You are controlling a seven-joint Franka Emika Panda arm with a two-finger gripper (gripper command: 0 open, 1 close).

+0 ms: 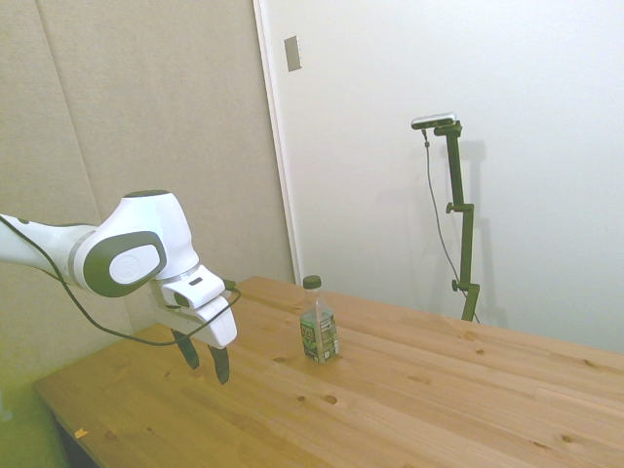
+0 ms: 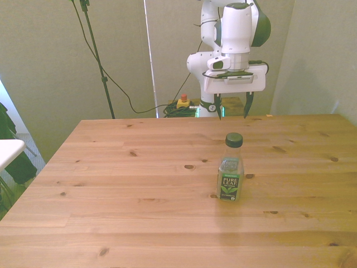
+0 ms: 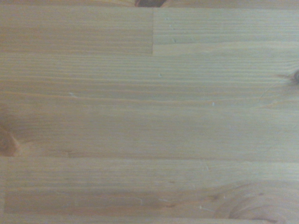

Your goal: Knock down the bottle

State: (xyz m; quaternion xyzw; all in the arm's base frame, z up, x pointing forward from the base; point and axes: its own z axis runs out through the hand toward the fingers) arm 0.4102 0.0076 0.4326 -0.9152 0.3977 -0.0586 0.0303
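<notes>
Hovering at lower left of the side view, our gripper (image 1: 207,365) hangs with fingers spread and empty, above the table (image 1: 409,409). Right of it, near frame centre, the bottle (image 1: 318,327) stands upright, well apart. We judge a sideways push high up, near the cap, would tip it best; a low one may only slide it.

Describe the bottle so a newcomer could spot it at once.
Start at the wooden table. The bottle stands upright on it, alone, apart from the white arm's open tool. It is small and clear, with a dark green screw cap and a green, white and black label; nothing else stands on the boards.
</notes>
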